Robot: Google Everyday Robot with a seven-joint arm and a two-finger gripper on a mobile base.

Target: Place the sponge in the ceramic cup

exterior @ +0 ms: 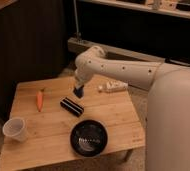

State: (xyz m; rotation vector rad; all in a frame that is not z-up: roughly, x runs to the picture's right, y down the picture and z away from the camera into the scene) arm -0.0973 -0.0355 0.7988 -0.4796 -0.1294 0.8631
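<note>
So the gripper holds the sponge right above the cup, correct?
Not quite. The gripper holds the sponge, but by the black bar mid-table. The cup stands far off at a table corner, as the camera view shows.
</note>
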